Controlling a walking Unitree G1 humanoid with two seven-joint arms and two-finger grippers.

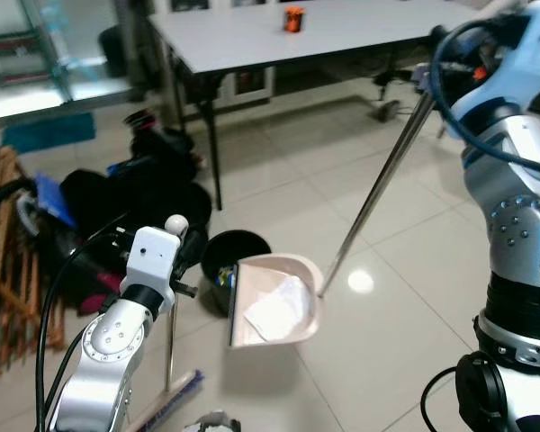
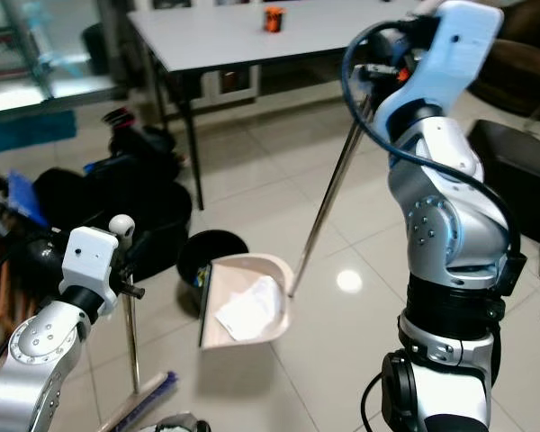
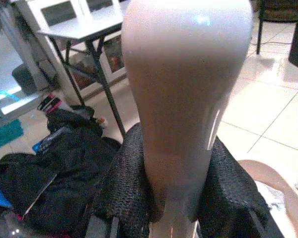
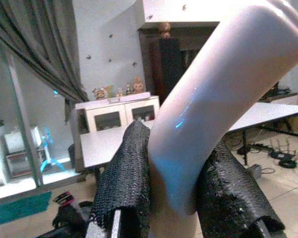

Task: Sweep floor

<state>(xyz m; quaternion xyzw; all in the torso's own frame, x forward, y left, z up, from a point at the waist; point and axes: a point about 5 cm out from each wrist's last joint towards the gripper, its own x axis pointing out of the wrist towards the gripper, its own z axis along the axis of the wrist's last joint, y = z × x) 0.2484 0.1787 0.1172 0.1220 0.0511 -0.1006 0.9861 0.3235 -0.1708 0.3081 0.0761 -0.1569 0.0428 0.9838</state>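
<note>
A pale pink dustpan (image 1: 277,301) hangs tilted just off the tiled floor, with crumpled white paper (image 1: 274,309) lying in it. Its long metal pole (image 1: 378,184) slants up to my right arm. My right gripper (image 4: 179,144) is shut on the pole's pale handle (image 4: 213,89). The pan's edge is close beside a small black bin (image 1: 223,256) that has scraps inside. My left gripper (image 3: 176,144) is shut on the pale top of the broom handle (image 3: 184,74). The broom's thin pole (image 1: 169,346) runs down to the bristles (image 1: 175,400) at the lower left.
A grey table (image 1: 252,36) with an orange object (image 1: 293,18) stands behind the bin on black legs. Black bags (image 1: 135,193) and a wooden rack (image 1: 4,270) crowd the left. A dark chair (image 2: 513,153) is at the right. Bare tiles lie ahead on the right.
</note>
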